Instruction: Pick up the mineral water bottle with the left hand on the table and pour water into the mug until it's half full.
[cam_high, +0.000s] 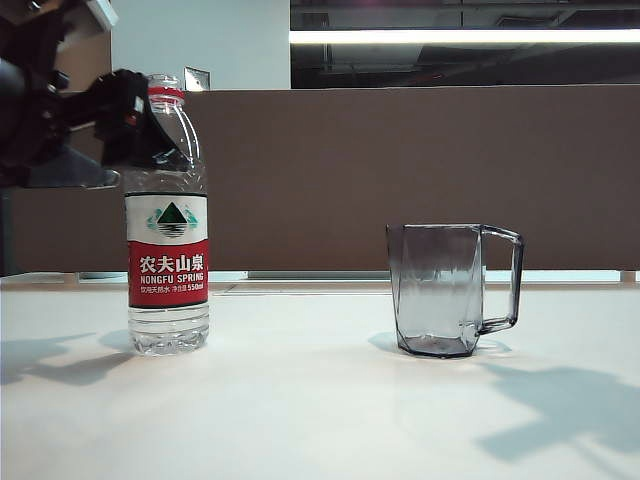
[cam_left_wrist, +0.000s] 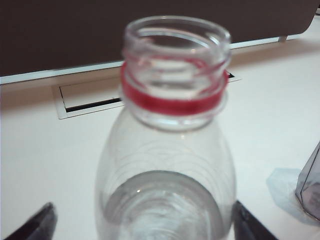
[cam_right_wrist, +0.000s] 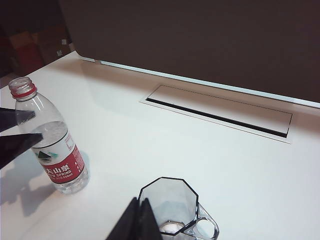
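Closing in on the mineral water bottle (cam_high: 168, 215) is the step I judge to be in hand: my left end effector (cam_left_wrist: 140, 225) sits with its jaws spread wide and released, one dark fingertip (cam_left_wrist: 35, 225) showing on each side of the bottle's shoulder, neither one visibly touching the plastic. The bottle stands upright between those fingers, uncapped, red neck ring just beyond them, water level below the shoulder. In the exterior view the left end effector (cam_high: 125, 120) reaches the bottle from the left at its upper part, above the label.

The mug (cam_high: 452, 290) stands upright and looks empty, well apart from the left end effector, off to its far side across bare surface (cam_high: 300, 400). My right end effector (cam_right_wrist: 139, 220) hangs near the mug with its fingertips pinched together, nothing between them.

Next I would need to clench squarely on the bottle's body; the thin ribbed wall will likely give, and with no cap on, a hard squeeze could push water out, so gentle pressure.

Room is generous: open surface lies between bottle and mug. A recessed cable slot (cam_right_wrist: 220, 112) lies beyond both, near the back panel, out of the path. The right end effector beside the mug is the one thing I would watch while tilting.
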